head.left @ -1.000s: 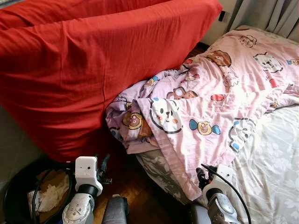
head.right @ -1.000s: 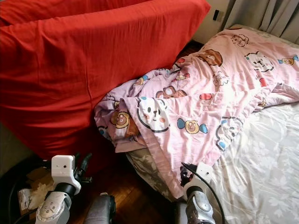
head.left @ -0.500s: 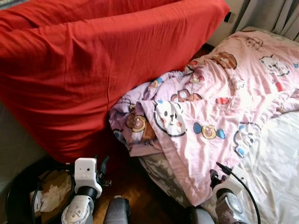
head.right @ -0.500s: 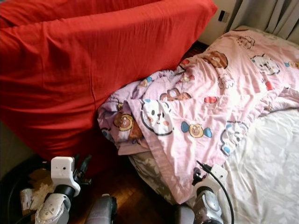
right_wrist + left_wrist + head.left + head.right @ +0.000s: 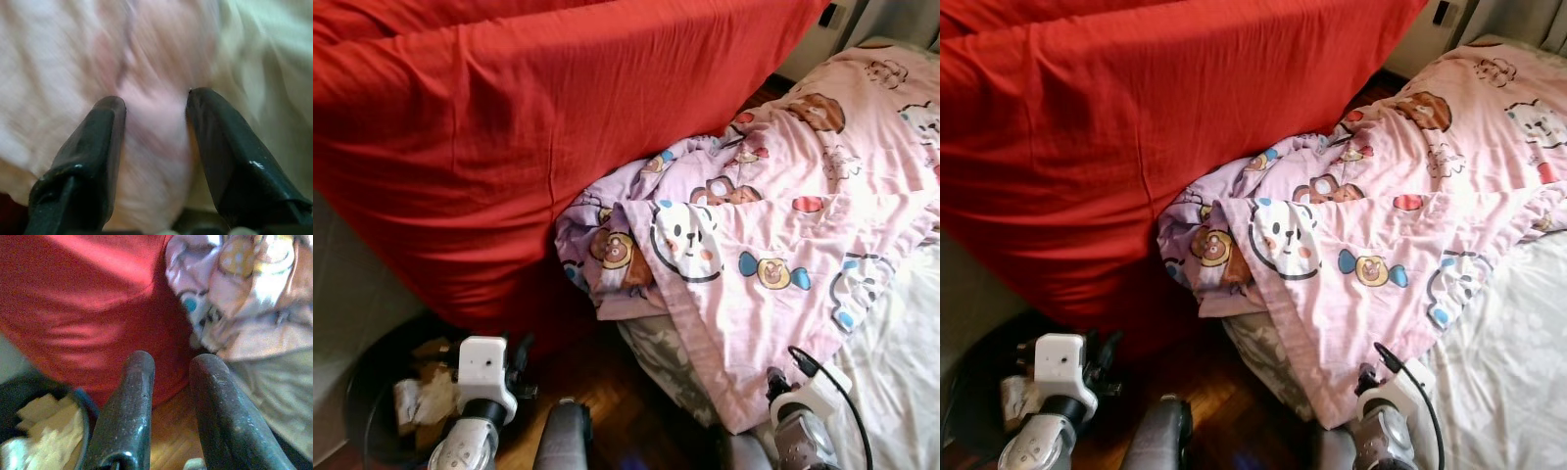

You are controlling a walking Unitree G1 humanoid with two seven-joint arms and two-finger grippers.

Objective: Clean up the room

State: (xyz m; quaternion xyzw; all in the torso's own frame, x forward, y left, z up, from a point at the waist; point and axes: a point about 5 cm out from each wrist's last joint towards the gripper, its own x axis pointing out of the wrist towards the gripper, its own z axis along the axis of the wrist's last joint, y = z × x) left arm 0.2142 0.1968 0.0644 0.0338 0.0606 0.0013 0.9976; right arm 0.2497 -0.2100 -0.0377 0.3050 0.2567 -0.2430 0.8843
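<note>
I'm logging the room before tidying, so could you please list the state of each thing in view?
Pink blanket: rumpled, corner hanging off the bed.
Red cover: draped, creased.
Black bin: holding crumpled paper.
Left gripper: jaws open, holding nothing.
Right gripper: jaws open, at the blanket's edge.

No legible text or labels.

Both eye views look steeply down from the head at the pink blanket [image 5: 773, 235] on the right and the red cover [image 5: 509, 127] at upper left. Each wrist view looks along its fingers, close: left toward the cover, right onto the blanket.
</note>
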